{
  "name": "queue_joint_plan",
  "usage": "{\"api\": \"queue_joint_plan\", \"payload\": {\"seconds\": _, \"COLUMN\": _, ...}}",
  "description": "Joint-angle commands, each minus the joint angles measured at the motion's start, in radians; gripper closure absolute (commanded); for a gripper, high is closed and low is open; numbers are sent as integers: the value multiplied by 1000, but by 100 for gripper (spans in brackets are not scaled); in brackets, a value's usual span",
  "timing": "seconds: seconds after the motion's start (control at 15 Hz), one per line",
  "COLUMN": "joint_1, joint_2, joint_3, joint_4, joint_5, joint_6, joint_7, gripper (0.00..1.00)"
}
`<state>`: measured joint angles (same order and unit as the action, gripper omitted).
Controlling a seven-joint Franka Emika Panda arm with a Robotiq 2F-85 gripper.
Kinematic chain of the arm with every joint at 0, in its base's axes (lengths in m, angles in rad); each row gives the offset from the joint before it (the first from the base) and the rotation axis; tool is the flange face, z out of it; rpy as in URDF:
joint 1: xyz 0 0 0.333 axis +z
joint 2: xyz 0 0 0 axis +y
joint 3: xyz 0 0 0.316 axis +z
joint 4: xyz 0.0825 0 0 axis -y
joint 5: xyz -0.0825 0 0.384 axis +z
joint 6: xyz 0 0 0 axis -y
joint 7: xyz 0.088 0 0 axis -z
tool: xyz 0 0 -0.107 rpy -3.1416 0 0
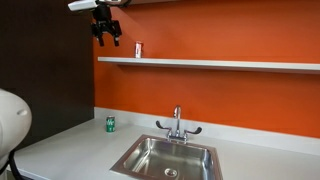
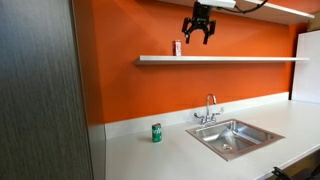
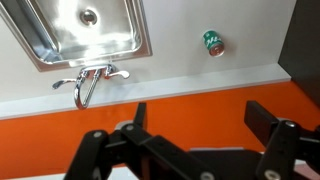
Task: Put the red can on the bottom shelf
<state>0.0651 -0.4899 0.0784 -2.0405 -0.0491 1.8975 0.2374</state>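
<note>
The red can (image 1: 138, 49) stands upright on the bottom shelf (image 1: 220, 64), a long light-grey shelf across the orange wall; both also show in an exterior view, the can (image 2: 177, 48) near the left end of the shelf (image 2: 240, 59). My gripper (image 1: 106, 35) hangs above and beside the can, apart from it, fingers spread and empty. It also shows in an exterior view (image 2: 199, 32). In the wrist view the open jaws (image 3: 195, 125) frame bare orange wall; the red can is only partly in that view.
A green can (image 1: 110, 124) (image 2: 156, 132) (image 3: 212, 43) stands on the grey countertop near the wall. A steel sink (image 1: 168, 158) (image 2: 232, 138) (image 3: 85, 30) with a faucet (image 1: 177, 124) (image 3: 85, 85) is set in the counter. A dark cabinet (image 2: 40, 90) borders the orange wall.
</note>
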Motion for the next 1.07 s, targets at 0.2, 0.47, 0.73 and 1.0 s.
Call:
{"api": "queue_joint_plan", "payload": {"seconds": 0.2, "joint_1": -10, "joint_2": -136, "joint_3": 2, "joint_4": -269, "joint_5": 46, "joint_6": 46, "joint_7": -20, "gripper": 0}}
{"api": "queue_joint_plan", "payload": {"seconds": 0.47, "joint_1": -13, "joint_2": -147, "joint_3": -7, "joint_4": -364, "joint_5": 54, "joint_6": 59, "joint_7": -23, "gripper": 0}}
{"api": "queue_joint_plan", "payload": {"seconds": 0.73, "joint_1": -20, "joint_2": -116, "joint_3": -1, "joint_4": -369, "joint_5": 49, "joint_6": 46, "joint_7": -11, "gripper": 0}}
{"api": "queue_joint_plan", "payload": {"seconds": 1.0, "joint_1": -22, "joint_2": -119, "joint_3": -8, "joint_4": -395, "joint_5": 52, "joint_6": 60, "joint_7": -12, "gripper": 0}}
